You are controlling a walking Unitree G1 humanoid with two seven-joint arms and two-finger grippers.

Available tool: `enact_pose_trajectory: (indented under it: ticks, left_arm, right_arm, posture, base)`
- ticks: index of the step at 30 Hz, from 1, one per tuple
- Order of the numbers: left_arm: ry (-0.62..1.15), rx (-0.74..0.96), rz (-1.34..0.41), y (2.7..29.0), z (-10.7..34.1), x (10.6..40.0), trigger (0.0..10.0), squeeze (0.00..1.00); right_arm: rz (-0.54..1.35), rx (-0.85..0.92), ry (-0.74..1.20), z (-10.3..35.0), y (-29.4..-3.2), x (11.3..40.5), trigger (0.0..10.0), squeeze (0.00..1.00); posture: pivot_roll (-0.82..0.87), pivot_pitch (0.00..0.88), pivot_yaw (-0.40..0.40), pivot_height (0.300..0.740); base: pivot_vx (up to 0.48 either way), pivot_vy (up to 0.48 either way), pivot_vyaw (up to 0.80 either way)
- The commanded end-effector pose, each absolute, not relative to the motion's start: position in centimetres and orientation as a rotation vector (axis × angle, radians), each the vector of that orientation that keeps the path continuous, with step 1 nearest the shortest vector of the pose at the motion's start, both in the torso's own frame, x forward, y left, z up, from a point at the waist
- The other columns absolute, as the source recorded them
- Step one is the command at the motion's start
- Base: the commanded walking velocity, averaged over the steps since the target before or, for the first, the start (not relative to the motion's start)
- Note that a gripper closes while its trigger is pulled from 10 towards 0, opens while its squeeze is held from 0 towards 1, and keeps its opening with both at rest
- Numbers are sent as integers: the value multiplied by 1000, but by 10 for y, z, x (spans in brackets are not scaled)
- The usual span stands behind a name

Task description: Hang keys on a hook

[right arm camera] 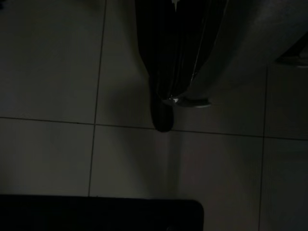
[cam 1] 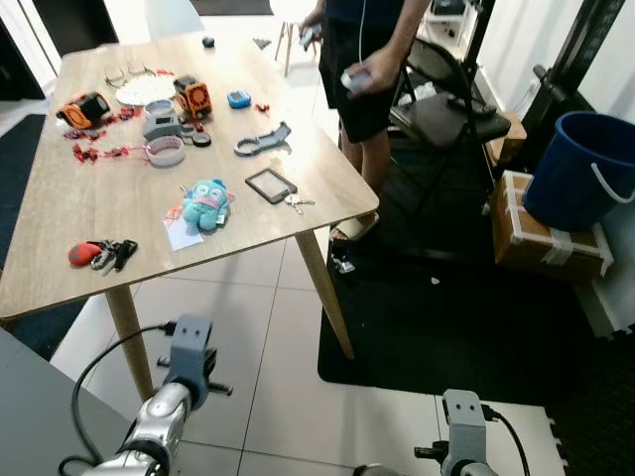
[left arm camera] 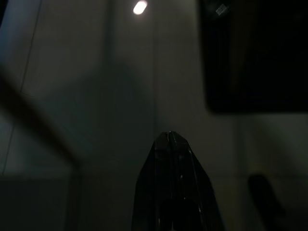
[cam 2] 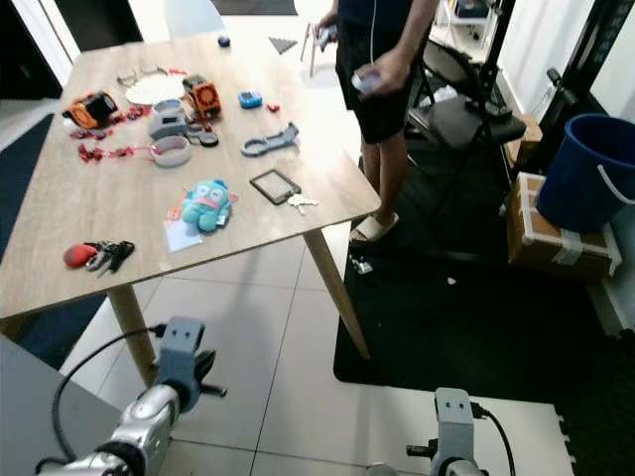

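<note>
A small bunch of silver keys (cam 1: 296,203) lies near the front right corner of the wooden table (cam 1: 89,213), beside a black framed tag (cam 1: 271,185). A second bunch with a red fob and black keys (cam 1: 99,254) rests near the table's front left edge. Both my arms hang low in front of the table, the left wrist (cam 1: 187,357) and the right wrist (cam 1: 462,421) over the floor tiles. In the dark wrist views the left gripper (left arm camera: 169,138) and the right gripper (right arm camera: 162,122) each point at the floor with fingers pressed together, holding nothing.
A teal plush toy (cam 1: 205,203), tape rolls, orange tools and red clips litter the table. A person (cam 1: 367,69) stands at its right side by a folding chair (cam 1: 446,109). A blue bucket (cam 1: 585,169) sits on a cardboard box (cam 1: 546,238); a black mat (cam 1: 446,317) covers the floor.
</note>
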State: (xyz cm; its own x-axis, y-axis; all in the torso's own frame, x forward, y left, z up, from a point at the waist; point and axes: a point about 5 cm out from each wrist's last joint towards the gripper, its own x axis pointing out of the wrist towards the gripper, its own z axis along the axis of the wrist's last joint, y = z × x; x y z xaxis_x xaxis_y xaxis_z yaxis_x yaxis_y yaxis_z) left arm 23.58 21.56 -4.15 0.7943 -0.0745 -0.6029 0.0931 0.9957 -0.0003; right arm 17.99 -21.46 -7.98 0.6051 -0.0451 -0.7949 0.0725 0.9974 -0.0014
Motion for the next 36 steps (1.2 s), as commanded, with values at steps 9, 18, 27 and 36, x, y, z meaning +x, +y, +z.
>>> enact_pose_trajectory:
  ticks: [9, 18, 27, 36]
  left_arm:
    - [1045, 54, 175, 262, -87, 133, 10000, 0]
    - [1123, 16, 237, 265, -95, 106, 10000, 0]
    - [1158, -6, 215, 251, -101, 101, 10000, 75]
    - [1139, -37, 213, 246, -101, 108, 10000, 1000]
  right_arm:
    - [-41, -46, 1002, -87, -213, 168, 10000, 0]
    - [-45, -21, 1005, -87, -215, 166, 10000, 1000]
    - [-49, -22, 994, -85, -217, 171, 10000, 1000]
    - [-61, -15, 995, -85, -218, 169, 10000, 1000]
  posture:
    - [-59, 0, 21, 740]
    - [-30, 2, 1, 740]
    - [-21, 3, -6, 740]
    - [-27, 4, 0, 740]
  base:
    - [0, 0, 0]
    - [0, 0, 0]
    - [0, 0, 0]
    - [0, 0, 0]
